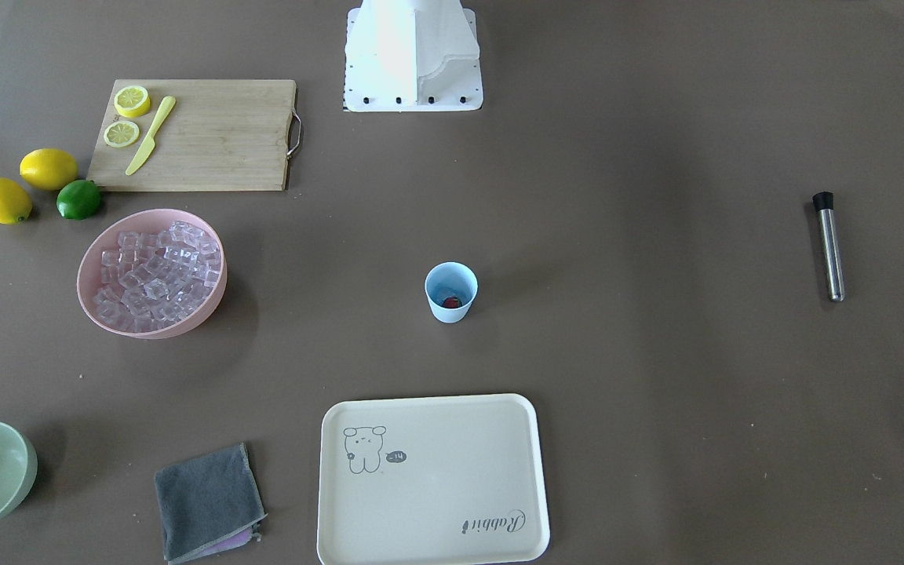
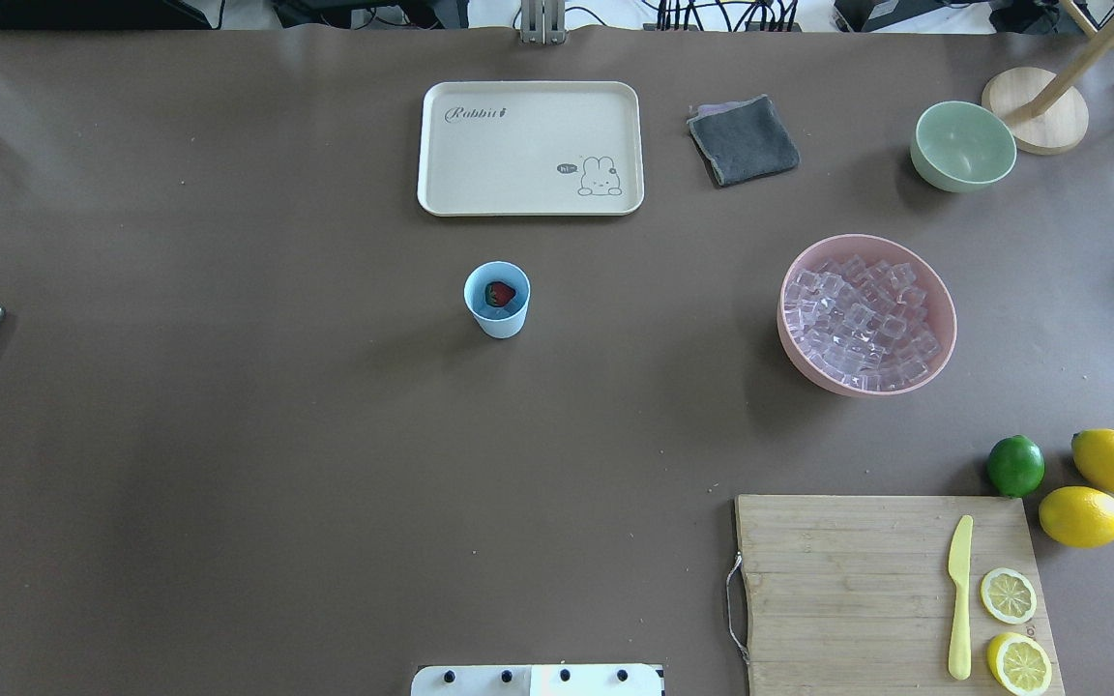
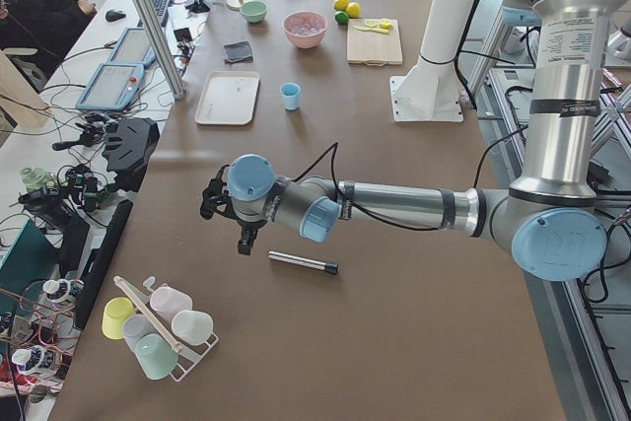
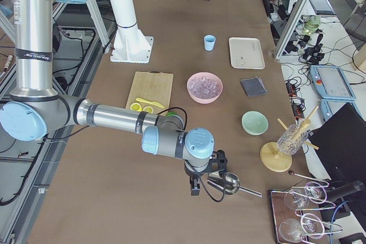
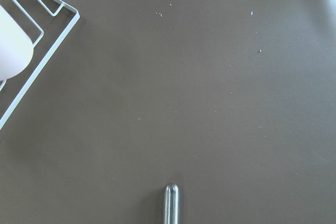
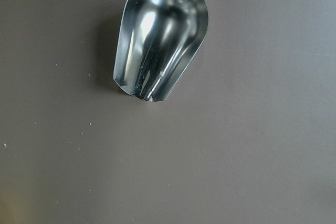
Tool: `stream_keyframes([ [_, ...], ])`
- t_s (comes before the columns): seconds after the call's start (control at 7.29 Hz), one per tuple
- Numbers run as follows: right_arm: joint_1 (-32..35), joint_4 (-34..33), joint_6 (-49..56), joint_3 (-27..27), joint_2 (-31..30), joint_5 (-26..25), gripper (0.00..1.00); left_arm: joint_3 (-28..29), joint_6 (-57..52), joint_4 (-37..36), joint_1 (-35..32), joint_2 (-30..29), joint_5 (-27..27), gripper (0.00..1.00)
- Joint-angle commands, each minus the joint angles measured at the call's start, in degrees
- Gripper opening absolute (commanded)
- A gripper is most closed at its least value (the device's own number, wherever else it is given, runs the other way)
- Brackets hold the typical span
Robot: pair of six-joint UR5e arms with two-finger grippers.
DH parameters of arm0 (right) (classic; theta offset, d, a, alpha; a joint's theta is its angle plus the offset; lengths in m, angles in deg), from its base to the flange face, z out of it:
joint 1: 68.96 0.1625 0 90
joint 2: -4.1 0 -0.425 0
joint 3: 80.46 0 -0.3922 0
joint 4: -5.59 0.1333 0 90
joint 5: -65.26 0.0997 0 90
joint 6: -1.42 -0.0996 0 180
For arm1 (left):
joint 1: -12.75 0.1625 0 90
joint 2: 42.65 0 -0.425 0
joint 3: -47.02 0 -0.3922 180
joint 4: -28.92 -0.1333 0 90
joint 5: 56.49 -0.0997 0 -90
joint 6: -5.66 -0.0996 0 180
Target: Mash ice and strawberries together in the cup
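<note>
metal scoop lies on the worktop beside right hand | right hand and left hand: both spread | cup upright mid-worktop, strawberry inside | ice in pink bowl, well apart from cup

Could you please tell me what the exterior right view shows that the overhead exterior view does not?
Only exterior right: the right arm, with the right gripper at a metal scoop. Only overhead exterior: the strawberry inside the cup, and the whole lemons. Both: the cup, the pink bowl of ice, the tray, the grey cloth, the green bowl and the cutting board.
</note>
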Motion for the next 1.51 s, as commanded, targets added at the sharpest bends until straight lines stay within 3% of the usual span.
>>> stream_keyframes([
  [0.0, 0.15, 0.00, -0.02, 0.20, -0.29, 0.18, 0.99, -3.64, -0.50, -0.68, -0.58, 3.35, -4.59, 0.99],
  [0.14, 0.15, 0.00, -0.02, 0.12, -0.04, 0.00, 0.99, -1.28, -0.59, -0.42, -0.22, 0.91, -8.37, 0.99],
  [0.41, 0.06, 0.00, -0.11, -0.15, 0.05, -0.43, 0.99, -1.69, -0.59, 0.11, -0.31, 0.00, -9.18, 0.99],
  [0.55, 0.15, 0.00, -0.11, 0.20, 0.06, -0.26, 0.99, 1.00, -0.68, -0.41, -0.13, -0.26, -9.54, 0.99],
  [0.82, -0.11, -0.79, -0.20, -2.24, 1.97, -0.52, 0.99, 0.77, -11.89, -1.20, -0.66, 7.61, -9.46, 0.99],
  [1.1, -0.12, -1.06, -0.20, -4.02, 2.78, -0.53, 0.99, 0.33, -12.10, -6.46, -0.48, 5.47, -9.55, 0.99],
  [1.24, -0.12, -1.06, -0.20, -4.45, 2.78, -0.70, 0.99, 0.67, -11.67, -10.57, -0.13, 1.28, -10.33, 0.99],
  [1.37, -0.12, -1.15, -0.20, -4.72, 2.87, -1.40, 0.99, 0.85, -12.19, -18.87, -0.04, -3.20, -14.77, 0.99],
])
